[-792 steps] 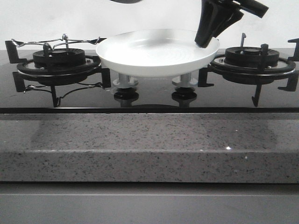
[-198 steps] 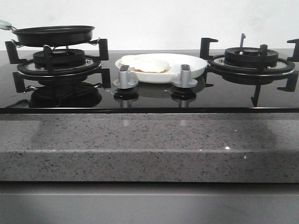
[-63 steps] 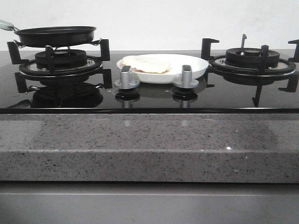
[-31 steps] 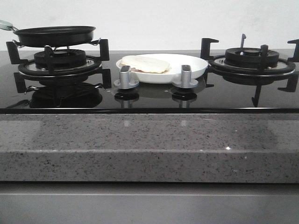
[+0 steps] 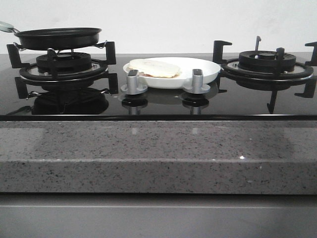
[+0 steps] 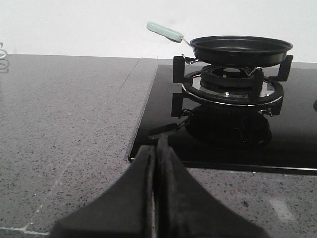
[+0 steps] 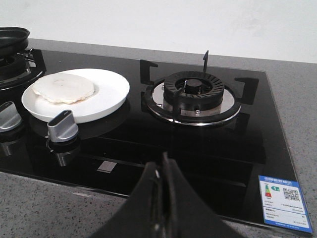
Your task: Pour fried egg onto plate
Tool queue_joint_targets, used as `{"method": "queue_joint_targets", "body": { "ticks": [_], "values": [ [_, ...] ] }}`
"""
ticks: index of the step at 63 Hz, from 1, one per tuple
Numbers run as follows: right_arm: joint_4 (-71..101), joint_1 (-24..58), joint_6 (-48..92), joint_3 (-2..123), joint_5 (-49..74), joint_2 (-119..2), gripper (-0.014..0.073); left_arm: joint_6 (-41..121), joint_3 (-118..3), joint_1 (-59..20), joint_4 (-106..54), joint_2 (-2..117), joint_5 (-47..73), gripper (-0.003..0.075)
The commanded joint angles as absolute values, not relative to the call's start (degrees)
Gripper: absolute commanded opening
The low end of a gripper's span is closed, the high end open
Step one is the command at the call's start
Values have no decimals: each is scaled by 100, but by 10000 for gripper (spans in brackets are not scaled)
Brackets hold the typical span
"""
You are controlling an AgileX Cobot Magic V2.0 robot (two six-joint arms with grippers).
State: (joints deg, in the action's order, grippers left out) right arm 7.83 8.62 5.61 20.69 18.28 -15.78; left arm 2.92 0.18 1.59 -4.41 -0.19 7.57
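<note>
Now, left to right across the stove:

Left gripper (image 6: 154,163): fingers pressed together, holding nothing — it hangs over the grey stone counter (image 6: 64,124), just short of the hob's near left corner.

Frying pan (image 5: 58,37): black, sitting on the left burner grate (image 5: 62,69); its pale green handle (image 6: 165,31) points off to the left.

Plate (image 5: 208,72): white, flat on the black glass hob (image 5: 237,101) between the two burners, behind the two silver knobs (image 5: 133,83).

Fried egg (image 5: 154,68): lying on the plate, toward its left side, near the rim there; the plate's right half is bare.

Right burner (image 5: 267,62): nothing stands on its grate.

Right gripper (image 7: 163,191): fingers shut against each other, gripping nothing — it sits low over the hob's front edge, between the plate and the right burner.

Only in the left wrist view: the pan handle at full length, and the wide stretch of counter left of the hob.

Only in the right wrist view: the egg's round outline from above, and a blue energy label (image 7: 283,202) at the hob's near right corner.

Only in the front view: the thick speckled counter edge (image 5: 158,158) below the hob; neither arm shows there.

Room: plate rim close to the right grate, touching or not I cannot tell; open glass lies in front of the right burner.
</note>
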Motion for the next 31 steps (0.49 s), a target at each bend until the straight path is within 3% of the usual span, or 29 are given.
{"method": "queue_joint_targets", "body": {
  "ticks": [1,20,31],
  "values": [
    [745,844,603,2225,1336,-1614,-118,240,48,162,-501,-116,236,-20],
    [657,844,603,2164,1226,-1614,-118,240,48,162,-501,-116,236,-20],
    [379,599,496,1245,0,-1180,-118,240,48,162,-501,-116,236,-20]
  ]
}}
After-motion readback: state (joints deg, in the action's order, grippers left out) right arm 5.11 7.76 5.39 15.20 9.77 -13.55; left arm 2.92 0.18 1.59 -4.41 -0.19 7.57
